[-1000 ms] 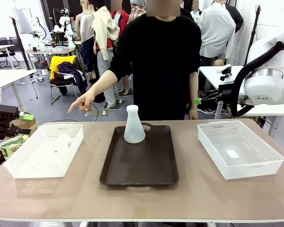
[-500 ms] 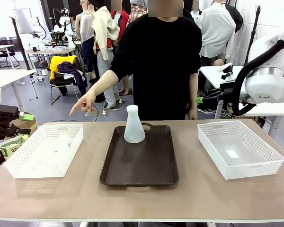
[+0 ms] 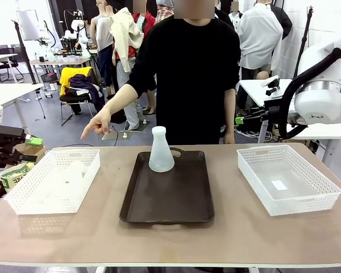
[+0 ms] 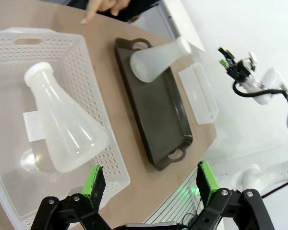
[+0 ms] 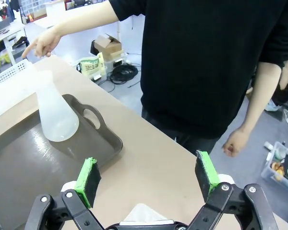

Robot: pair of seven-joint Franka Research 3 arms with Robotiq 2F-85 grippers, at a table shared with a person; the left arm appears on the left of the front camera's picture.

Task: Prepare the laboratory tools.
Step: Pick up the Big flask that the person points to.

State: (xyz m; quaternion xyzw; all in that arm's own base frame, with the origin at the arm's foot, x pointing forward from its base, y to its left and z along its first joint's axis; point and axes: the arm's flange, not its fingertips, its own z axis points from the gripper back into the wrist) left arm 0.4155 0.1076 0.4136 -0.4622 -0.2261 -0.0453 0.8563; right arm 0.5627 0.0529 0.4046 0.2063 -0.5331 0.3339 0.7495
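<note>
One frosted-white conical flask (image 3: pixel 161 151) stands upright at the far end of the dark brown tray (image 3: pixel 167 199); it also shows as the flask (image 4: pixel 156 60) and the flask (image 5: pixel 55 115). A second flask (image 4: pixel 62 129) lies on its side in the left white basket (image 4: pixel 103 100), faintly seen as the flask (image 3: pixel 74 173). My left gripper (image 4: pixel 151 184) hovers open above the near end of that basket, nothing between its green pads. My right gripper (image 5: pixel 149 179) is open and empty above the table's far right side, facing the person. The person's hand (image 3: pixel 96 126) points down towards the left basket.
An empty white mesh basket (image 3: pixel 287 179) sits on the right of the table. The person stands at the far edge behind the tray, their other hand (image 5: pixel 235 141) hanging at their side. My right arm (image 3: pixel 324 96) is raised off to the right, beyond the table.
The right arm drew back slightly to the right early on. The person's pointing hand barely shifted. Flasks, tray and baskets have not moved.
</note>
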